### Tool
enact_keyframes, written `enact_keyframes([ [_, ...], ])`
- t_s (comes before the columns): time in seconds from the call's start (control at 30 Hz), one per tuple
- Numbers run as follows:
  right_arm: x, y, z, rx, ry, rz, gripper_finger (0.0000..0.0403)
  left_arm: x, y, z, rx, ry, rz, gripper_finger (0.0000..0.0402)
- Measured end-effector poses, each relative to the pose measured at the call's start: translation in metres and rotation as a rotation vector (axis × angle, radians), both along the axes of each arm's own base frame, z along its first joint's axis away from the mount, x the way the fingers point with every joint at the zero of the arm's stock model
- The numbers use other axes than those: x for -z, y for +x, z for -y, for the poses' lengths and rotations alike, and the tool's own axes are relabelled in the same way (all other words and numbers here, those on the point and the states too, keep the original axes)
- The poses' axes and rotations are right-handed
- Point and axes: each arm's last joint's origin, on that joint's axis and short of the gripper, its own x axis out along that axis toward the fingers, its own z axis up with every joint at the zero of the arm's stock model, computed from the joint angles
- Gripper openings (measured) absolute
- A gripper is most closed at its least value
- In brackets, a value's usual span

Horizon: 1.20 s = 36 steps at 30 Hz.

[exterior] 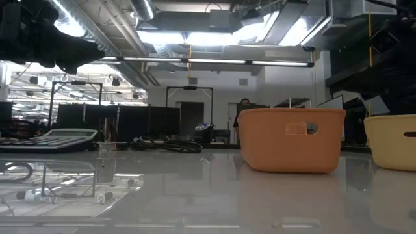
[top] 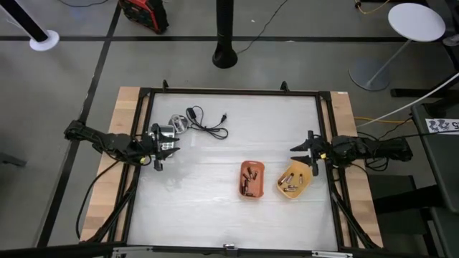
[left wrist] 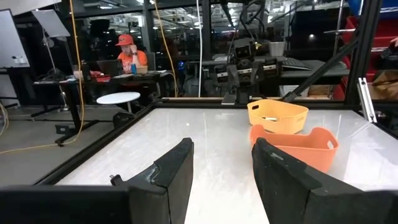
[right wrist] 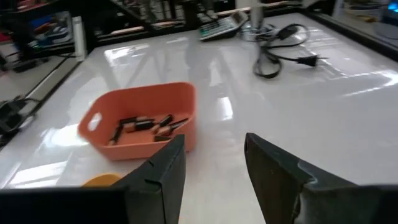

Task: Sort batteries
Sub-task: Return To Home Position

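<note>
Several small dark and silvery batteries (top: pixel 249 180) lie in the orange tray (top: pixel 242 170) at the table's middle; they show in the right wrist view as batteries (right wrist: pixel 146 126) in the orange tray (right wrist: pixel 106 115). More batteries (top: pixel 290 188) lie in the yellow tray (top: pixel 306 180) to its right. My left gripper (top: pixel 164 147) hovers open at the table's left edge, fingers apart over the grey calculator. My right gripper (top: pixel 307 151) hovers open at the right edge, just beyond the yellow tray, its fingers (right wrist: pixel 214 165) empty.
A black coiled cable (top: pixel 208 123) and a grey calculator (top: pixel 177 123) lie near the far left part of the table. A black frame (top: pixel 229 92) rims the white tabletop. Bare white surface lies between the left gripper and the orange tray.
</note>
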Motion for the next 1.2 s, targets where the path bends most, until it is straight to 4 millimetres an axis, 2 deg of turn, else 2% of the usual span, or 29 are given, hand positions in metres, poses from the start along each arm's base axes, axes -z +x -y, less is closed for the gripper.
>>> enact_keyframes([
  [0.47,0.000,0.000,0.016,0.199,-0.001,0.000,0.0161,0.000,0.000,0.000,0.000,-0.005,0.000,0.0153],
  [1.2,0.000,0.000,0.016,0.193,-0.001,0.000,0.0161,0.000,0.000,0.000,0.000,-0.004,-0.001,0.0153],
])
